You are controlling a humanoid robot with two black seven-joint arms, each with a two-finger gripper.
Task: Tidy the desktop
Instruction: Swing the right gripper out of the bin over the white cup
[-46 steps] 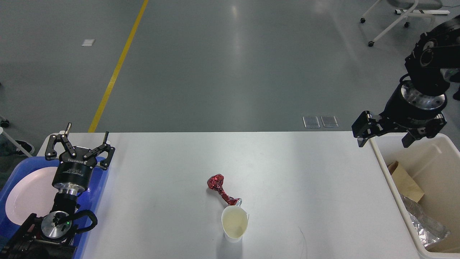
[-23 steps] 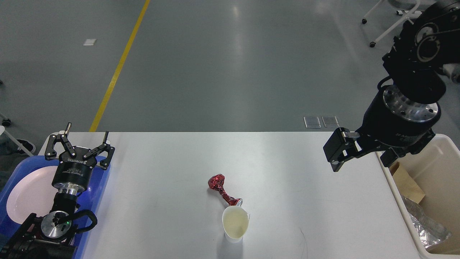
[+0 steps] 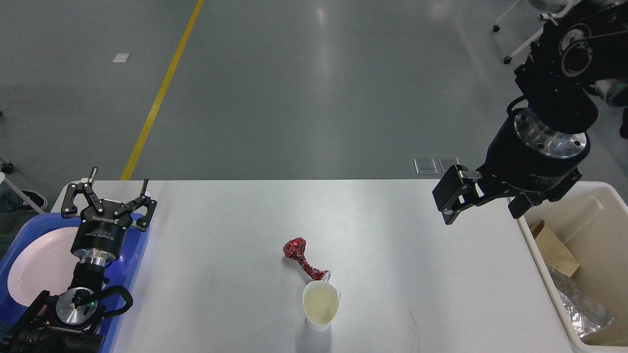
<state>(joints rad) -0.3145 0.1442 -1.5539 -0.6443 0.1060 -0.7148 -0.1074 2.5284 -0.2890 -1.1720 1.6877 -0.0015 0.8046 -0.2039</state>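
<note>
The wide white matte desk (image 3: 392,235) fills the near half, w/ a cream plastic bin (image 3: 603,206) at its right edge, blue tray (image 3: 140,245) at left. Mid-desk, a crumpled red foil wrapper (image 3: 300,258) touches a white paper cup (image 3: 320,305). Right hand (image 3: 483,201) is spread, empty, above the desk's far right. Left hand (image 3: 109,196) is spread over the tray. Step judged: reach for litter; next calls for lowering onto the wrapper.

white desktop (image 3: 392,255), shiny red wrapper (image 3: 301,259), cream paper cup (image 3: 320,305), blue tray (image 3: 128,255), yellow floor line (image 3: 162,88)

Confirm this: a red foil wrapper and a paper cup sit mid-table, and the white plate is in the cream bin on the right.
Wrong on one point. In the head view the white plate lies in the blue tray on the left, not the cream bin. The red foil wrapper and paper cup do sit mid-table.
</note>
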